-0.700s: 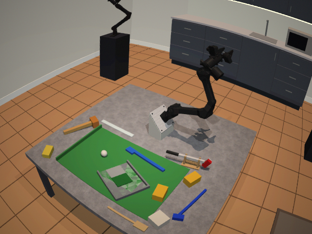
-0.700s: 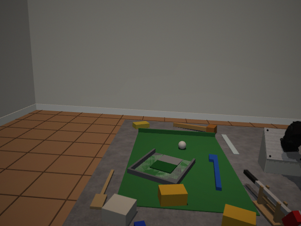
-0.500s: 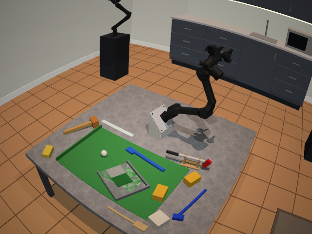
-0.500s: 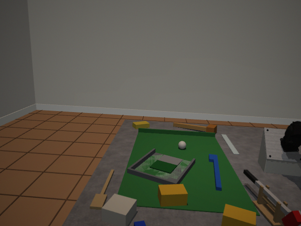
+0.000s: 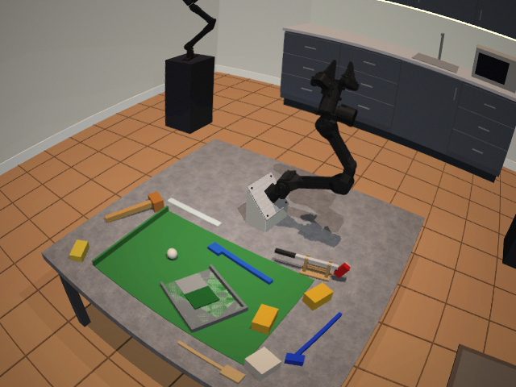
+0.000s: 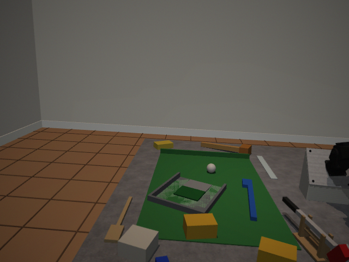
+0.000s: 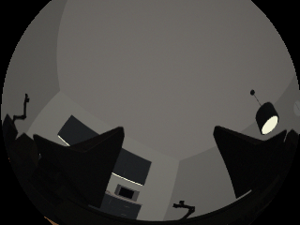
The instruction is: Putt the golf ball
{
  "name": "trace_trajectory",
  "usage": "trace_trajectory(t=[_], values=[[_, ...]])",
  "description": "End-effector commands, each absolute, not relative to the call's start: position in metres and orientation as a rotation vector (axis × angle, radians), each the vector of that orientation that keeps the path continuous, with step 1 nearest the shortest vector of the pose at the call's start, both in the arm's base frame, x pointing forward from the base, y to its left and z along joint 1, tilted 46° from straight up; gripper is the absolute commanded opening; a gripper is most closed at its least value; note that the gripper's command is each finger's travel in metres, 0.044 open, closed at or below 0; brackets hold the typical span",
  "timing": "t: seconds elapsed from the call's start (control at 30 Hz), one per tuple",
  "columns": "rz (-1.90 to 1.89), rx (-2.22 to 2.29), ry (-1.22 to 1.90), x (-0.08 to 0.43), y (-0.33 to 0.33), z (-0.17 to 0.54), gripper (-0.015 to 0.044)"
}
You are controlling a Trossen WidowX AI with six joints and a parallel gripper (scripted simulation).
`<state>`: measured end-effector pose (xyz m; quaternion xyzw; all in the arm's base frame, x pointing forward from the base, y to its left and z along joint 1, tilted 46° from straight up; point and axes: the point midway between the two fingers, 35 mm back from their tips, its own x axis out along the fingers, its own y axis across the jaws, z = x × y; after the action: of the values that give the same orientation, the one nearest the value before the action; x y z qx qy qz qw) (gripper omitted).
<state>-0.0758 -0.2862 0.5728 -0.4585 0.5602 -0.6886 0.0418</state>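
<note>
Two dark fingers of the gripper (image 5: 340,73) stand spread nearly to their widest, pointing upward high above the surface (image 5: 216,175), with nothing between them and nothing touching them. Well below, the red putter (image 5: 310,260) lies across a small wooden rack (image 5: 317,268) just beside the green mat (image 5: 137,254). On that mat the golf ball (image 5: 172,253) sits near the ramp (image 5: 191,282) and raised green (image 5: 201,297).
</note>
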Motion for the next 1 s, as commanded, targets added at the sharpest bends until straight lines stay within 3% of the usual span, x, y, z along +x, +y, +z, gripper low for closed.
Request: trace_trajectory(t=[0.0, 0.5, 0.97], values=[[-1.852, -1.531, 1.655, -0.035, -0.321, 0.549, 0.0440], [-0.847, -1.820, 1.253, 0.159, -0.361, 0.421, 0.0440], [0.094, -1.733, 0.761, 0.304, -0.246, 0.272, 0.0440]])
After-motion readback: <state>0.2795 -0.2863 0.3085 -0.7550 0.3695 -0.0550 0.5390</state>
